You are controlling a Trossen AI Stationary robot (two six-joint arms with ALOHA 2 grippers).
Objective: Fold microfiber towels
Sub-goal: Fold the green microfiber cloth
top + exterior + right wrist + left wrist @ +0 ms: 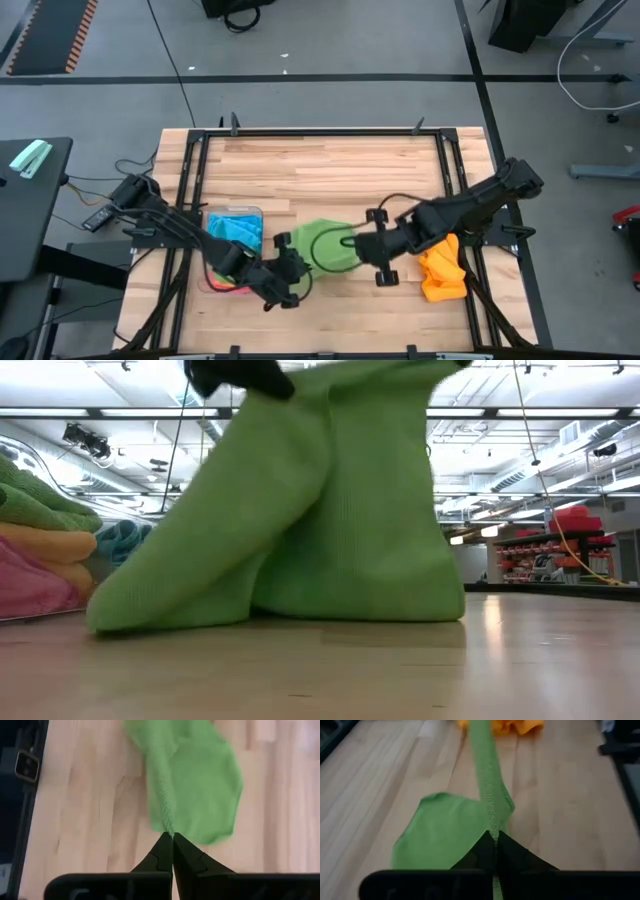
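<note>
The wooden desk (320, 170) carried a green towel (328, 246) just below its centre, with a tray (236, 215) of folded towels at 9 o'clock and an orange towel (443, 268) at 3 o'clock. The left end effector (495, 837) and right end effector (172, 837) were each pinched shut on an edge of the green towel, lifting it. Soft, light and limp, it would likely sag between grips, so corners looked the best hold.

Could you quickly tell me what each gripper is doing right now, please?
Left gripper: shut on the green towel.
Right gripper: shut on the same green towel.
</note>
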